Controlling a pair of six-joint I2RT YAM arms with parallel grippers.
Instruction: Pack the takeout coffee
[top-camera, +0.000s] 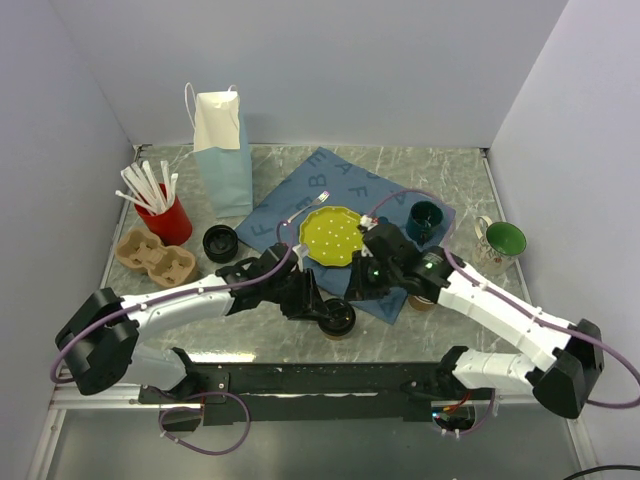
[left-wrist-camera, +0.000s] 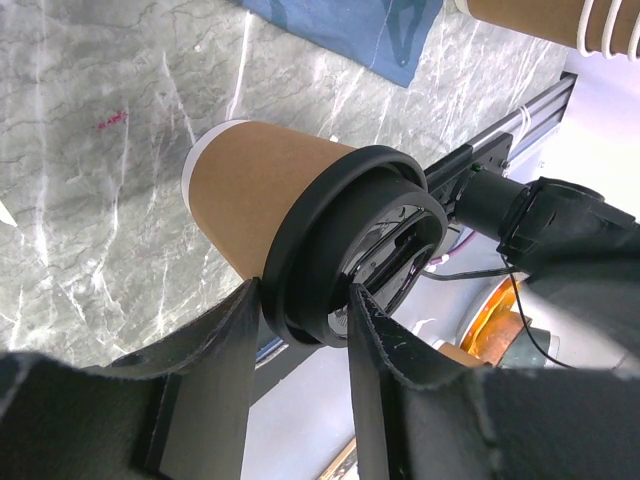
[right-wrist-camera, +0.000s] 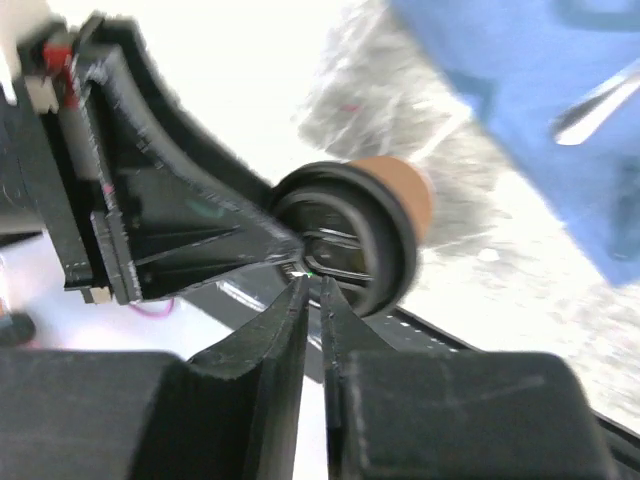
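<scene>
The takeout coffee (top-camera: 340, 318) is a tan-brown paper cup (left-wrist-camera: 260, 190) with a black lid, near the table's front edge, and it lies tilted in the left wrist view. My left gripper (top-camera: 325, 308) is shut on it, one finger on each side of the lid rim (left-wrist-camera: 305, 320). My right gripper (top-camera: 362, 285) reaches in from the right. Its fingers stand almost together with only a thin slit and nothing between them, and their tips (right-wrist-camera: 312, 285) are still a little above and short of the lid. The cup's brown wall (right-wrist-camera: 395, 190) shows behind the lid.
A white and blue paper bag (top-camera: 222, 150) stands at the back left. A red cup of straws (top-camera: 170, 218), a cardboard carrier (top-camera: 155, 258) and a loose black lid (top-camera: 220, 243) are on the left. On the blue cloth (top-camera: 300, 195) are a yellow plate (top-camera: 332, 236) and a dark mug (top-camera: 424, 220). A green mug (top-camera: 500, 243) is at the right. Stacked paper cups (left-wrist-camera: 540, 20) lie nearby.
</scene>
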